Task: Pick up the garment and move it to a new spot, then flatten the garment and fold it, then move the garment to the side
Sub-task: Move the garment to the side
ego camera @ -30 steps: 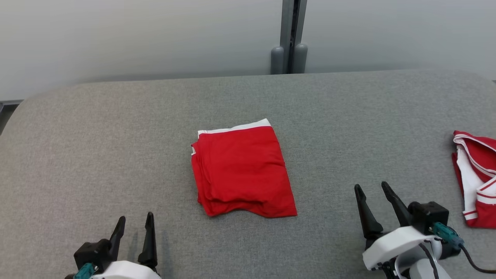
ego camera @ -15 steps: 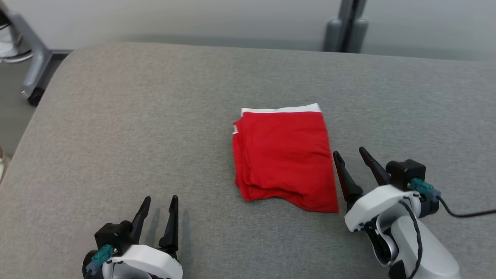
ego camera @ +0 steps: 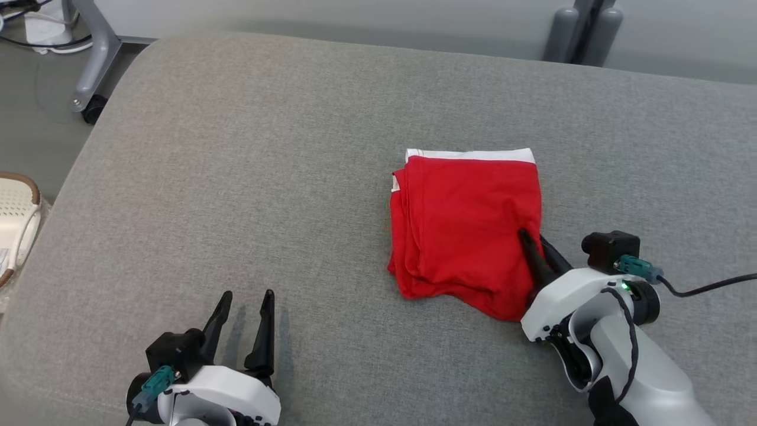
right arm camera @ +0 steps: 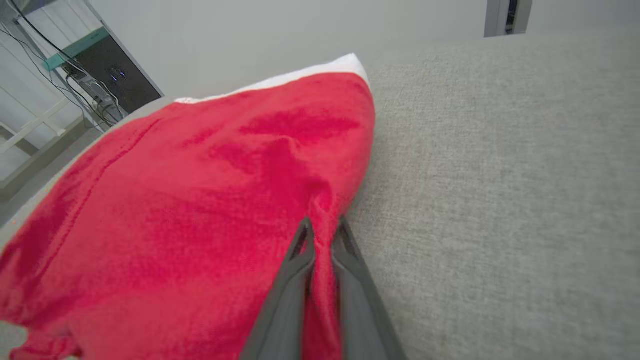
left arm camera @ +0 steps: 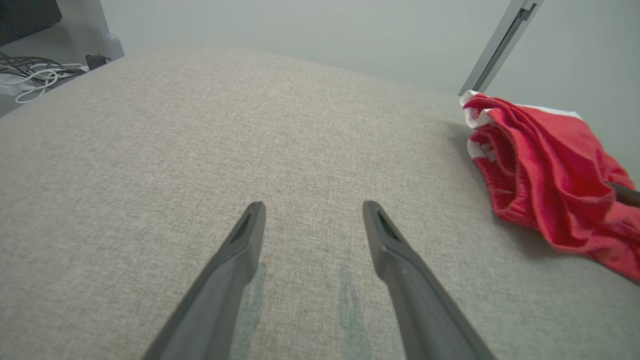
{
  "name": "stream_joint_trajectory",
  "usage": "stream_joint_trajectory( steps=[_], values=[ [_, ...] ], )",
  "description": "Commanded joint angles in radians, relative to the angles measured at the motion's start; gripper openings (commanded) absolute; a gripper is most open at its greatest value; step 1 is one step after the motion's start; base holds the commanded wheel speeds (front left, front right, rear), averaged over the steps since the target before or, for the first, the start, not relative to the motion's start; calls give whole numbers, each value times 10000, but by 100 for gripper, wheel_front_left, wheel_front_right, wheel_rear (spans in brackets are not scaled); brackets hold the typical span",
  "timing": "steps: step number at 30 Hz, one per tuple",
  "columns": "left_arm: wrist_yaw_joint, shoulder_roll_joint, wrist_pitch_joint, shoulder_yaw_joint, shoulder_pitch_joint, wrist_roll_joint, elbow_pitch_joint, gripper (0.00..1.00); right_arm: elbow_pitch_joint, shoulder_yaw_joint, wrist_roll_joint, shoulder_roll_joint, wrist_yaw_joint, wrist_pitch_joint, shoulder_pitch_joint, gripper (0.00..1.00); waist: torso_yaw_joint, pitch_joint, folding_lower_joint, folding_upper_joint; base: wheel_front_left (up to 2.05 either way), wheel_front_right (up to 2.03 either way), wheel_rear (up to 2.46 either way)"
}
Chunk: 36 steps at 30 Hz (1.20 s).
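The garment [ego camera: 467, 225] is a folded red cloth with a white band along its far edge, lying on the grey padded table [ego camera: 266, 177]. My right gripper [ego camera: 532, 239] is shut on the garment's right edge, pinching a ridge of red fabric [right arm camera: 322, 220] between its dark fingers. In the left wrist view the garment [left arm camera: 545, 170] lies at the far right, bunched in layers. My left gripper [ego camera: 243, 305] stands open over bare table at the lower left, well apart from the cloth, and its two fingers [left arm camera: 250, 235] hold nothing.
A grey post [ego camera: 582, 26] stands behind the table's far edge. On the floor at the left are a wheeled stand leg [ego camera: 89, 77] and a pale basket [ego camera: 15, 231]. Cables [left arm camera: 30, 82] lie on the floor beyond the table's left side.
The camera has turned left, shifting the whole picture right. My right gripper moved onto the garment's right edge and closed on it, rucking the fabric. The left gripper stays open.
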Motion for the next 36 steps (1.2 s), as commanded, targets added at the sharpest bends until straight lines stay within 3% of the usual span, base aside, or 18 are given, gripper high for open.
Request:
stream_joint_trajectory(
  steps=[1,6,23,30,36],
  values=[
    [13,44,-14,55,-233,67,-25,100,-72,-86,-4,-95,0,-38,-63,0,-198,-47,0,0,0,0,0],
    [-75,42,-14,134,-165,275,39,100,-647,-297,-21,-83,0,-38,376,0,-1159,-307,0,0,0,0,0],
    [-295,45,-14,300,-554,695,206,100,-1295,414,422,-78,0,-38,1052,0,-5944,-393,0,0,0,0,0],
    [-369,47,-14,205,-674,908,285,100,-1710,779,383,-69,0,-38,1137,0,-7184,-135,0,0,0,0,0],
    [-448,56,-14,117,-912,1101,328,100,-1936,1043,29,-63,0,-38,824,0,-7514,174,0,0,0,0,0]
  ],
)
